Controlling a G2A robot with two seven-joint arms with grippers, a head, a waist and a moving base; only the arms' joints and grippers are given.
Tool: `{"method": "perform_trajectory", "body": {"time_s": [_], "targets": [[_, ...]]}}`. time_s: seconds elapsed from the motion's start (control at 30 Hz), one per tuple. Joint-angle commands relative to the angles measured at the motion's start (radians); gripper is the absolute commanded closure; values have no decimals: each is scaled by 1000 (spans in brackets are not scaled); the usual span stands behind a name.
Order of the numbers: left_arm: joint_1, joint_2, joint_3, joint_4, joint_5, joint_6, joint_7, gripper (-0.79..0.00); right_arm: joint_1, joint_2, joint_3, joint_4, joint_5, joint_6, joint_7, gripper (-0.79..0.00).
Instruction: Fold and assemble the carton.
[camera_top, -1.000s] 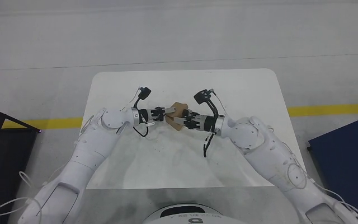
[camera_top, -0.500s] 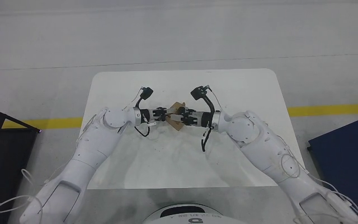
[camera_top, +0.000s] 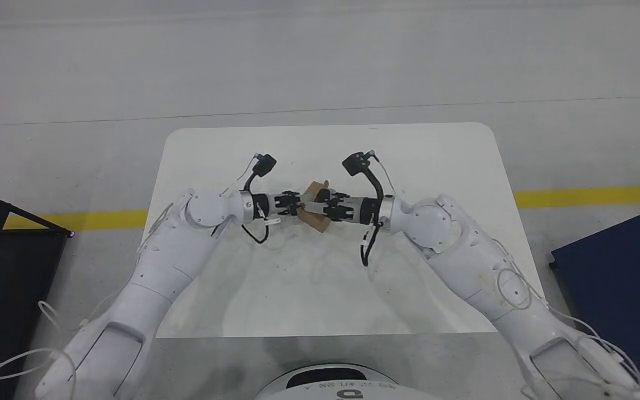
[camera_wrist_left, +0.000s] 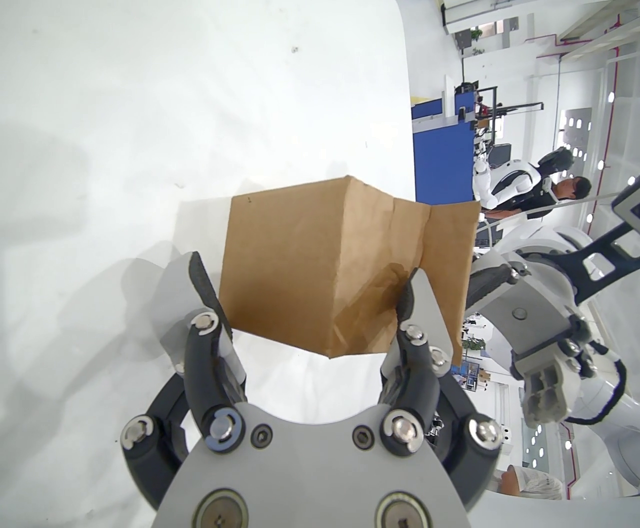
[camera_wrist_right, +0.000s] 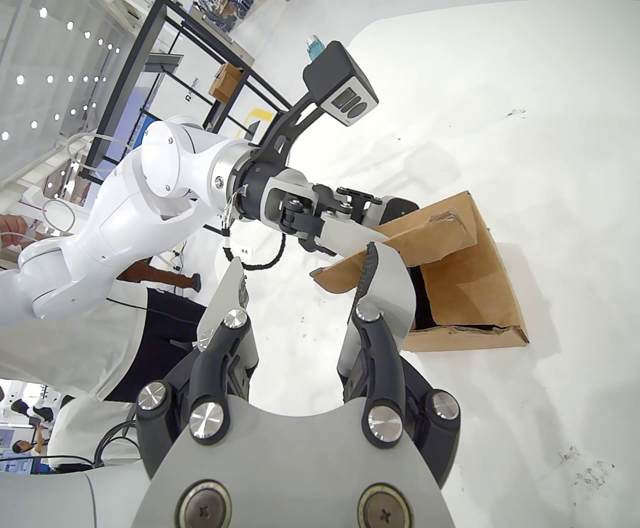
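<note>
A white, round-cornered tabletop (camera_top: 430, 165) is seen, its surface marked here and there with small dark scuffs. Near its middle, a little toward the far edge, a small brown cardboard carton (camera_wrist_left: 300, 270) is found, only partly folded. Two outer faces are joined at a sharp creased corner and a further panel stands out beyond them. One end is open, with a torn, crumpled flap bent over the opening. One lower edge appears to be rested on the tabletop. The carton is flanked by both arms, which meet it from opposite sides. The creased corner is taken by the left gripper (camera_top: 297, 203): its jaws are spread wide across that corner, with one finger (camera_wrist_left: 425, 315) pressed on each face, so that the carton is held between them. The right gripper (camera_wrist_right: 305, 260) is set at the open end. Its jaws are parted and nothing is gripped; one finger (camera_wrist_right: 380, 280) is laid against the crumpled flap just beside the opening, while the other is clear of the cardboard.
</note>
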Motion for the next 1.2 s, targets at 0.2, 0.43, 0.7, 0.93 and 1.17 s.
{"method": "perform_trajectory", "body": {"time_s": [0.2,0.43,0.7,0.93,1.17], "targets": [[20,10,-31,-28,1,-7,2,-733,-54,14,55,-22,0,9,-9,-502],[34,14,-47,-26,-14,-23,4,-742,-112,29,125,-57,22,-12,-38,-480],[48,21,-78,-8,-34,-62,22,-705,-91,21,119,-35,-82,181,-92,-449],[39,20,-79,4,-39,-83,26,-671,-39,-1,63,9,-112,263,-87,-486],[17,11,-60,25,-35,-85,32,-671,-25,-12,47,37,-114,260,-84,-502]]}}
